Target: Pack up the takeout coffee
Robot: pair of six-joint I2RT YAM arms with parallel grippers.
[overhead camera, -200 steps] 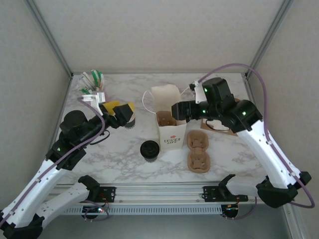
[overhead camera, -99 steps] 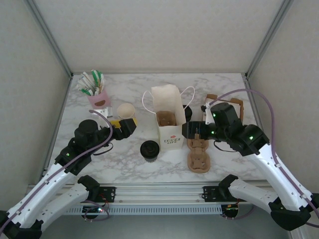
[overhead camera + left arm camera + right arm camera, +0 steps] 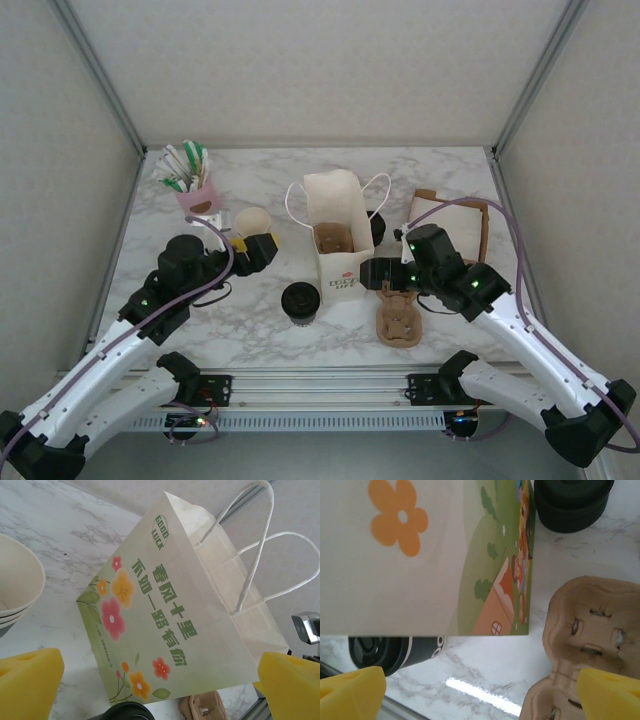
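Well, my left gripper (image 3: 258, 250) and right gripper (image 3: 372, 272) both gape, holding nothing. One black-lidded banded paper takeout coffee (image 3: 300, 302) stands just near-left of the one white paper bag (image 3: 342, 283); one brown pulp cup carrier (image 3: 398, 318) lies right.

White marble table (image 3: 450, 175), plain pale enclosure walls (image 3: 320, 70).
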